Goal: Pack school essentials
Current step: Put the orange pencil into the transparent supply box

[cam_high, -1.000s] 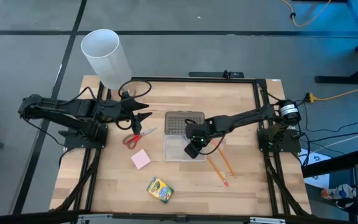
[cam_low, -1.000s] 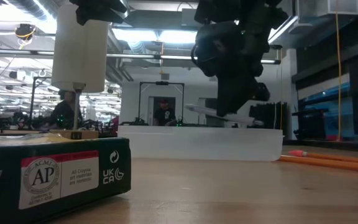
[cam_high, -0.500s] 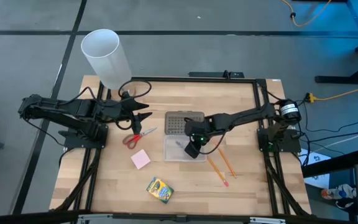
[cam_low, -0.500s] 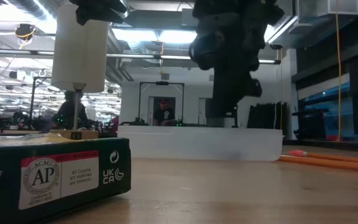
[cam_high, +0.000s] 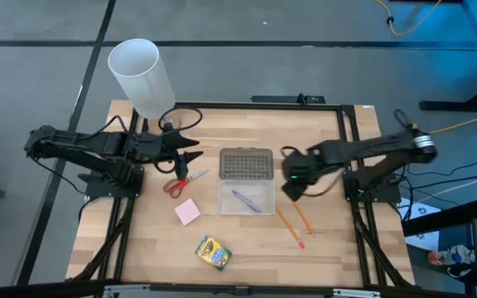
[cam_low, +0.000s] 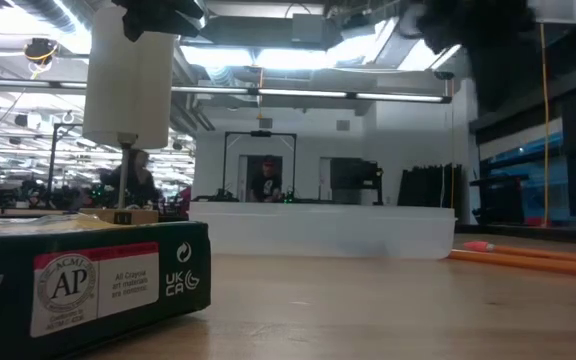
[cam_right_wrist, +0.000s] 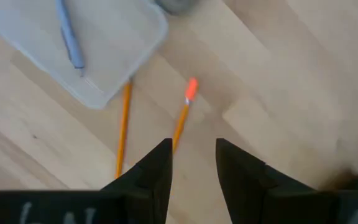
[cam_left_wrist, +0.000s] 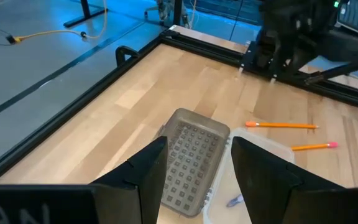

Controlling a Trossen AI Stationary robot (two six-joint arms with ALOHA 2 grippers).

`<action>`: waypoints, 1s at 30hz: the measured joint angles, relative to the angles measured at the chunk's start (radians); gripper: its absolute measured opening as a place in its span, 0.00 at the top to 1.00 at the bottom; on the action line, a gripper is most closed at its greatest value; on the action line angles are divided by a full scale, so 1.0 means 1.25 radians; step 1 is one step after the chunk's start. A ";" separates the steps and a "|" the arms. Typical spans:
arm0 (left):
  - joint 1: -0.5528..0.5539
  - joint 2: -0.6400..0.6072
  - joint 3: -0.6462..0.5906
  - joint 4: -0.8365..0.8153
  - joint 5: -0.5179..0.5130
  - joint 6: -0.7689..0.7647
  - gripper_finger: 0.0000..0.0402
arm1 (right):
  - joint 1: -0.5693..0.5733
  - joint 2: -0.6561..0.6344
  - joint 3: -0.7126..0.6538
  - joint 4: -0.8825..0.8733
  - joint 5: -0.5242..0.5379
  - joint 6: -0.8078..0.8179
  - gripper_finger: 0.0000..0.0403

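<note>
1. Lying loose in the clear rectangular plastic case (cam_high: 246,199) is the slim blue-grey pen (cam_high: 244,199), diagonal on the case floor; the case's grey dotted lid (cam_high: 246,164) sits flat on the table, touching the case's far edge.
2. Judged step: pen packed, pencils next. The two long orange wooden pencils (cam_high: 295,220) lie side by side on the pale wood-plank table (cam_high: 321,149), just beside the case.
3. Right gripper (cam_high: 292,185) hovers near the pencils' upper ends, its dark fingers (cam_right_wrist: 156,174) parted, nothing between them; in the right wrist view one pencil's eraser tip points away from the gap.
4. Next move likely calls for a descent over one thin, round, roll-prone shaft, a narrow pinch mid-length, and a lift over the low case wall.
5. Unpacked items: red-handled metal scissors (cam_high: 184,181), pink square sticky-note pad (cam_high: 187,212), and yellow-green cardboard crayon box (cam_high: 212,252), well apart toward the table's left half.
6. Left gripper (cam_high: 190,160) waits above the scissors, fingers part open and empty, beside a tall white smooth cylinder (cam_high: 142,79).
</note>
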 joint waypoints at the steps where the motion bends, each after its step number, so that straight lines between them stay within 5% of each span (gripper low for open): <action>1: 0.000 0.000 0.000 0.000 0.000 0.000 0.57 | 0.010 -0.035 -0.033 0.009 0.000 0.045 0.69; 7: 0.000 0.000 0.000 0.000 -0.003 0.000 0.57 | 0.079 -0.162 -0.239 0.149 0.000 0.289 0.69; 12: 0.000 0.000 0.000 0.000 -0.019 0.001 0.57 | 0.097 -0.137 -0.339 0.369 0.000 0.321 0.69; 30: 0.000 0.000 0.000 0.000 -0.029 0.001 0.57 | 0.093 0.080 -0.352 0.461 0.041 0.316 0.71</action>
